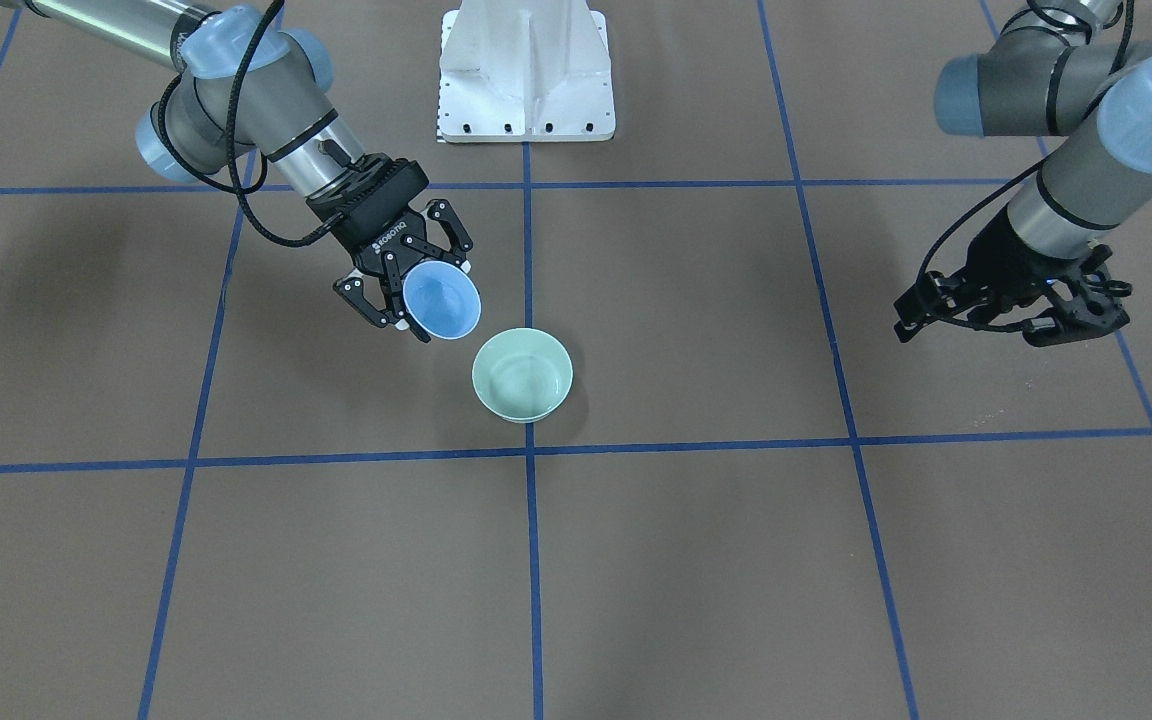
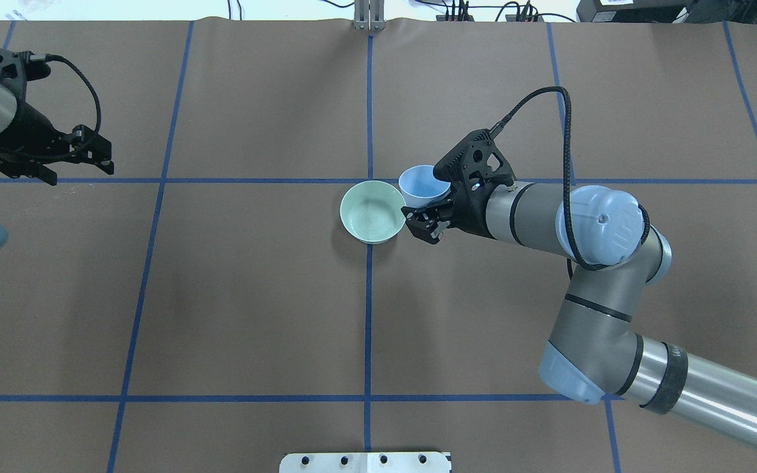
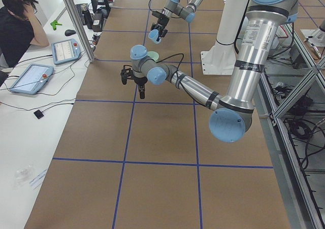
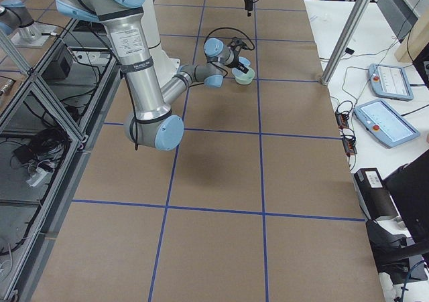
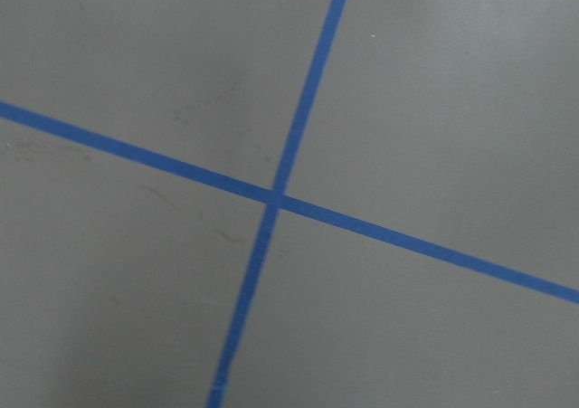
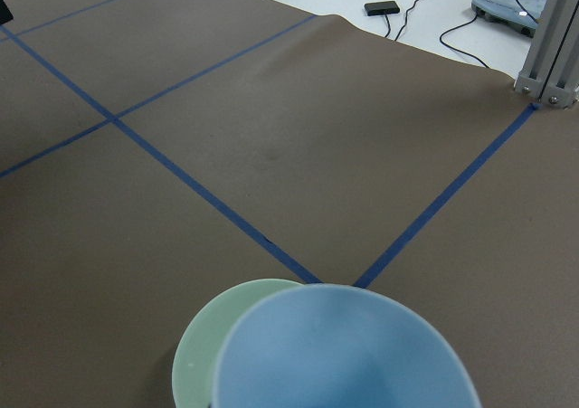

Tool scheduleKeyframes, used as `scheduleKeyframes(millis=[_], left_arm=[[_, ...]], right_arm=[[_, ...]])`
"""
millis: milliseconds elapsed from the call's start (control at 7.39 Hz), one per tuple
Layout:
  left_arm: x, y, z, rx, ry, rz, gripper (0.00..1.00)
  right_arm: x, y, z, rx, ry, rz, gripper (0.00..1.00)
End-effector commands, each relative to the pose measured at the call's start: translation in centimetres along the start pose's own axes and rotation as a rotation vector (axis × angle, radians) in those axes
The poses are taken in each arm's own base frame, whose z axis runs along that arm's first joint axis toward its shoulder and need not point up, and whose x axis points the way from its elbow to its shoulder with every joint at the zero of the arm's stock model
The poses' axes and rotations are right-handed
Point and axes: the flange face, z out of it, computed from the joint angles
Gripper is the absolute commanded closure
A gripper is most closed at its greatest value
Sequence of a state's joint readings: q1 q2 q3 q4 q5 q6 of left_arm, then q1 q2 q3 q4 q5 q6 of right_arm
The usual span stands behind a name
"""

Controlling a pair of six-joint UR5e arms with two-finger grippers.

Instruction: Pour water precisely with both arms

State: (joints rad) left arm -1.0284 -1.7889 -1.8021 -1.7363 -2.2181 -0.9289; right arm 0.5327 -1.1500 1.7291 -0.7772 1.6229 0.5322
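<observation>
Blue bowl (image 6: 344, 354) nearest, rim clamped in my right jaws, tipped toward green bowl (image 1: 488, 395) just below jaw tips. No stream visible. Nothing poured into green yet. Moving over green and pouring remain, I judge. Left jaws spread, empty, well apart.

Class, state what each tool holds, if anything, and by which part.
Right tool: the blue bowl, clamped across its outer sides. Left tool: nothing.
</observation>
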Motion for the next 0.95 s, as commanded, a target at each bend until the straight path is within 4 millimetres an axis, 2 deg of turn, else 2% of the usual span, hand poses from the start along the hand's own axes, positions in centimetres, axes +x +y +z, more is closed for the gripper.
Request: scheduleKeyframes(millis=[0, 270, 406, 541, 811], left_arm=[[-2.7, -0.6, -0.5, 0.008, -0.017, 0.042, 0.00], [-3.2, -0.8, -0.4, 0.006, -0.021, 0.035, 0.00], [-3.1, -0.9, -0.5, 0.009, -0.021, 0.035, 0.00], [-3.6, -1.2, -0.5, 0.010, -0.024, 0.027, 0.00], [-4.2, -1.5, -0.3, 0.010, -0.028, 0.018, 0.00]], right_arm=[[-1.0, -1.5, 1.2, -0.111, 0.007, -0.033, 1.00], [-1.8, -3.6, 2.7, -0.235, 0.023, -0.060, 1.00], [-1.4, -4.5, 4.1, -0.293, 0.003, -0.043, 1.00], [-0.7, -4.9, 5.3, -0.347, -0.025, -0.021, 1.00], [-1.1, -5.1, 5.6, -0.418, -0.021, -0.005, 1.00]])
